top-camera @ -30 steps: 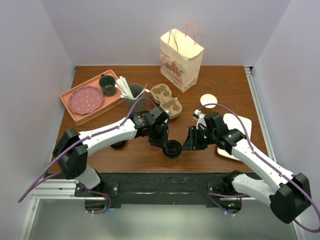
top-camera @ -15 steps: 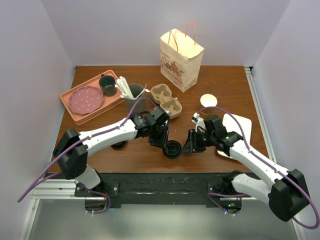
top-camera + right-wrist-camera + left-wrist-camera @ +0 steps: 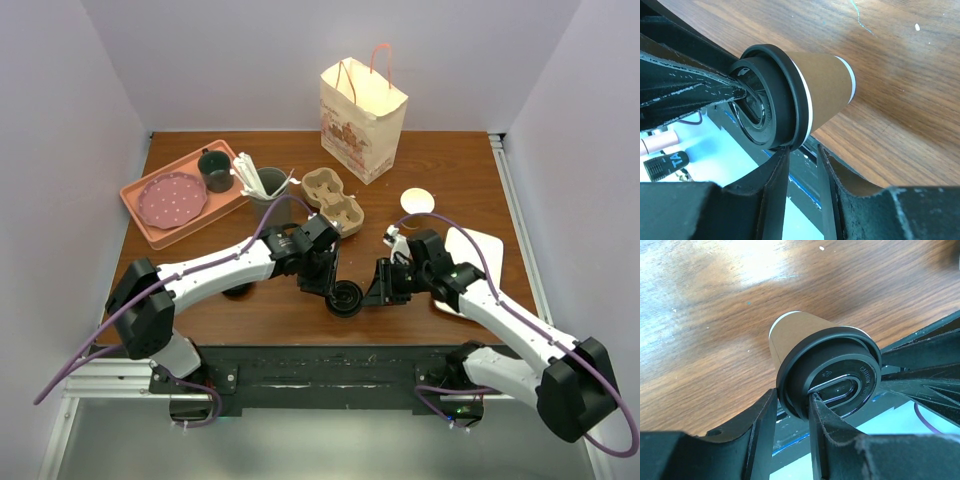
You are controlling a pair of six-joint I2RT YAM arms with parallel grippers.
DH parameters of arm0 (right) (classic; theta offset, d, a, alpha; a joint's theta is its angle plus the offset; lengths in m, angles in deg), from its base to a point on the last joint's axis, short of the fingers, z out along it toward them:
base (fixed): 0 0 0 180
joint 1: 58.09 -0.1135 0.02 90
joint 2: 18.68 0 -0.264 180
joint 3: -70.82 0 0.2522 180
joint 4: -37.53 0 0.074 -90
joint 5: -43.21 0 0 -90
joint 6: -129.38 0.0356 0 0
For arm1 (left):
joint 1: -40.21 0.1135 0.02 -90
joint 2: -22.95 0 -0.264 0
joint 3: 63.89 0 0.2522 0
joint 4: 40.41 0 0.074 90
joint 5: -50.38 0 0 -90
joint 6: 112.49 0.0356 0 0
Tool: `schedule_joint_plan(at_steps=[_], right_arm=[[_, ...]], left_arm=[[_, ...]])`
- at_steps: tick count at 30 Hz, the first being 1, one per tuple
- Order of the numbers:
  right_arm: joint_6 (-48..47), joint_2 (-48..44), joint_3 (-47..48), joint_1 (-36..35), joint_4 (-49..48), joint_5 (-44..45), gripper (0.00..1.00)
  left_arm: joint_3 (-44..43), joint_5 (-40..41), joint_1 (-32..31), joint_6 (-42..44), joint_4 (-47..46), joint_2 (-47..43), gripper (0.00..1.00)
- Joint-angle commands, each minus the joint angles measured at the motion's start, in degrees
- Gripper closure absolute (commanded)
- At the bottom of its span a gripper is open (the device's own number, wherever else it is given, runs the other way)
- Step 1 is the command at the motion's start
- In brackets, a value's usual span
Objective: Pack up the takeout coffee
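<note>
Tan-brown card under a black lid (image 3: 835, 380): the takeout coffee (image 3: 345, 298) sits near the front edge of the bench (image 3: 450, 170), between the two arms and well apart from the cardboard carrier (image 3: 332, 200) behind them.

The left pincer (image 3: 790, 402) is closed to a narrow gap and nips the lid's rim, one finger inside the recess and one outside. The right pincer (image 3: 802, 150) straddles the same rim from the opposite side, about as narrow. I cannot tell whether its pads actually bite.

To my eye this is a hand-over or a shared lift. A hold on the lid alone could pop it off, so I would have one pincer take the cup wall below the rim before the other lets go. Then lift straight, keep it level, and lower it squarely into a free hole of the carrier.

From the overhead view the lid covers most of the cup, and neither wrist view shows whether its base rests on the bench. The left arm cuts off the carrier's near end. A dark round thing (image 3: 237, 290) under that arm is too hidden to name.
</note>
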Motion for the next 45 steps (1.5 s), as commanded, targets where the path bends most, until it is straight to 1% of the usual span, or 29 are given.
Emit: schedule_joint_plan(at_steps=[1,3,4,7,9,10,12,13,17,20,21,24,27,28,31,34,38,45], right_arm=[[1.5,1.8,0.7,-0.2,-3.3,-1.0,0.67],[1.7,2.4,0.0,-0.3,-3.9,-0.4,0.71],[1.8,2.5,-0.1,-0.3,-3.7,0.1,0.78],[1.3,3.1,-0.8,-0.2,-1.3,4.3,0.83],[0.6,3.5,-2.0,-0.2,0.6,6.2,0.85],[0.6,3.5,-2.4,-0.2,1.2,8.6,0.86],[1.9,3.6,-3.9,-0.2,0.2,7.9,0.86],[2.6,4.0,-4.1,-0.2,0.6,10.6,0.87],[3.5,6.1,-3.3,-0.2,2.6,13.9,0.89],[3.8,6.3,-3.4,-0.2,2.3,15.2,0.89],[4.3,6.3,-3.6,-0.2,2.4,15.8,0.89],[7.7,6.2,-5.1,-0.3,1.9,16.9,0.89],[8.6,4.6,-4.8,-0.3,1.9,16.3,0.87],[8.6,4.0,-4.0,-0.3,2.2,15.7,0.83],[7.8,0.8,1.6,-0.3,4.0,14.4,0.74],[7.1,0.0,9.4,-0.2,5.4,13.7,0.70],[5.6,2.1,14.3,-0.3,6.9,13.7,0.70],[2.8,6.4,15.6,0.9,5.4,12.1,0.70]], left_arm=[[2.2,3.9,-0.9,-1.5,2.2,2.6,0.66],[2.4,3.9,-1.0,-1.6,2.1,2.6,0.66],[2.4,4.0,-1.0,-1.7,2.1,2.6,0.66],[2.6,4.2,-1.0,-2.1,2.0,2.6,0.66],[2.8,4.2,-1.0,-2.3,2.2,2.6,0.66],[2.7,4.4,-1.0,-2.4,2.2,2.6,0.66],[2.7,4.5,-1.0,-2.5,2.6,2.6,0.66],[2.7,4.6,-1.0,-2.5,2.8,2.6,0.66],[2.7,5.0,-1.1,-2.6,4.0,2.6,0.66],[2.8,5.0,-1.0,-2.2,4.4,2.7,0.66],[2.8,6.4,-1.0,-2.1,4.5,2.8,0.65],[2.6,6.8,-1.0,-1.7,4.7,3.6,0.65],[1.7,7.3,-1.0,-0.7,5.2,4.8,0.65],[1.0,7.7,-1.0,-0.5,5.4,5.4,0.66],[-0.1,9.2,-1.0,1.8,6.0,6.3,0.66],[-1.0,11.3,-1.0,4.2,7.3,7.0,0.66],[-1.6,12.3,-1.0,5.5,7.2,7.5,0.66],[-2.6,12.8,-1.0,6.2,7.5,7.8,0.66]])
